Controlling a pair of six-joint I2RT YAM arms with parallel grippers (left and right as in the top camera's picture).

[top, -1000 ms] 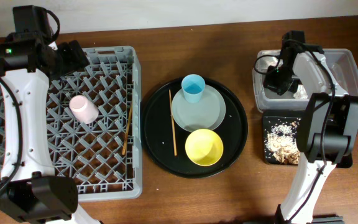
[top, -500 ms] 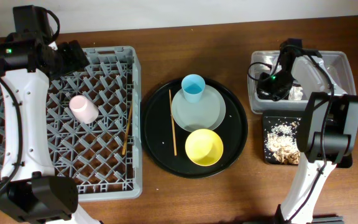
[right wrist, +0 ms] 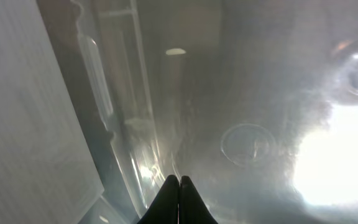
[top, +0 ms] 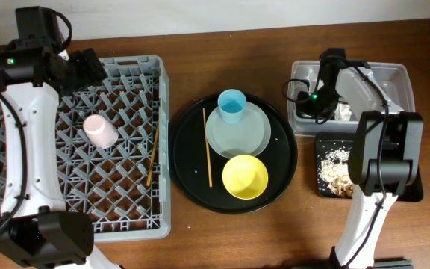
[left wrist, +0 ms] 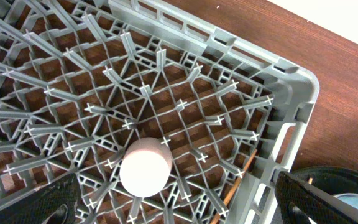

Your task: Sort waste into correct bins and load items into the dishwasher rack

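- Right fingers [right wrist: 173, 200] pressed shut, tips together, holding nothing. They sit low inside the clear tub [top: 394, 75], close to its left wall.
- White napkin [top: 342, 112] lies in the same tub, just beside that arm. Wrapper not made out.
- Food scraps [top: 338, 175] lie in the small black tray [top: 321, 142], which touches the tub's front edge.
- Left fingers [left wrist: 48, 199] spread fully wide and empty, hanging over the rack [top: 118, 209] above the pink cup [left wrist: 144, 168].
- One chopstick [top: 153, 157] rests in the rack; the other chopstick [top: 207, 147] lies on the round tray [top: 286, 161] with the blue cup [top: 232, 105], plate [top: 248, 134] and yellow bowl [top: 245, 176].
- Risk: shut tips catching the tub wall on the way out could drag or tip the light tub and nudge the scrap tray, spilling crumbs on the desk.
- Risk: the blue cup stands on the plate; lifting the plate first would topple it.
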